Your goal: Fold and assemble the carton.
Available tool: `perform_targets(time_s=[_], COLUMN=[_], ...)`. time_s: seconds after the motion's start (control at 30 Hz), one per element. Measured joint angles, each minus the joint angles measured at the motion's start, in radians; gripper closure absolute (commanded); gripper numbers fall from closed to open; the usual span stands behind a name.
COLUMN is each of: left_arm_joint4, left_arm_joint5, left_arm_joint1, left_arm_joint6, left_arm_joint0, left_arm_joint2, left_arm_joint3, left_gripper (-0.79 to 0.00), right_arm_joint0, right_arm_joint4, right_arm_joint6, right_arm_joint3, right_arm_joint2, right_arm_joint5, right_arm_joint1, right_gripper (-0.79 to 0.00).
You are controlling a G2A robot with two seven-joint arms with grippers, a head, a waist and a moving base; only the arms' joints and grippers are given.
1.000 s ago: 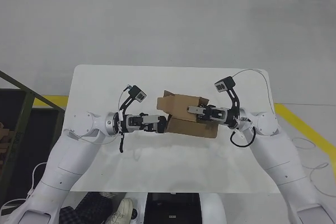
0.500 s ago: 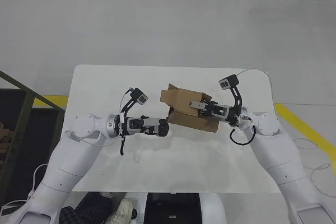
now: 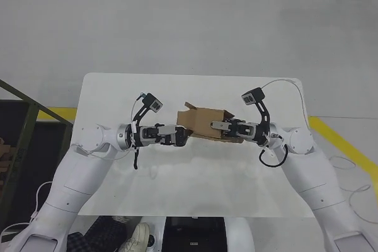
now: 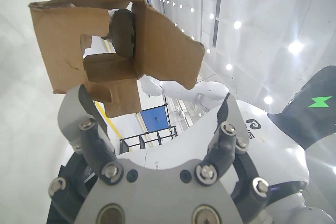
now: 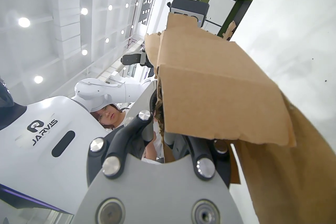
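On white table (image 3: 113, 183), near its middle: brown carton (image 3: 201, 118), half-folded, apparently lifted clear. Pinched at one wall by right gripper (image 3: 219, 125), fingers closed on cardboard. At the other end, left gripper (image 3: 186, 134) spread wide, gripping nothing.

Middle of the white rectangular table (image 3: 113, 94) was blocked by the half-folded brown cardboard carton (image 3: 201, 118), boxed in by the left gripper (image 3: 188, 134) and right gripper (image 3: 217, 125). Passing room was left in front and behind it.
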Motion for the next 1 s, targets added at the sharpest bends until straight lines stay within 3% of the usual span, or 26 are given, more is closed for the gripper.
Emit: perform_targets(time_s=[0.43,1.0], left_arm_joint4=[0.008,0.017], left_arm_joint5=[-0.005,-0.003], left_arm_joint1=[0.0,-0.005], left_arm_joint6=[-0.002,0.007], left_arm_joint0=[-0.001,-0.021], left_arm_joint2=[-0.005,0.014], left_arm_joint3=[0.0,-0.009], left_gripper=[-0.785,-0.785], right_arm_joint0=[0.019,0.008], right_arm_joint4=[0.064,0.076], right_arm_joint6=[0.105,0.113], right_arm_joint3=[0.026,0.018], right_arm_joint2=[-0.022,-0.028], right_arm_joint5=[0.011,0.009], right_arm_joint1=[-0.005,-0.009], right_gripper=[0.0,0.0])
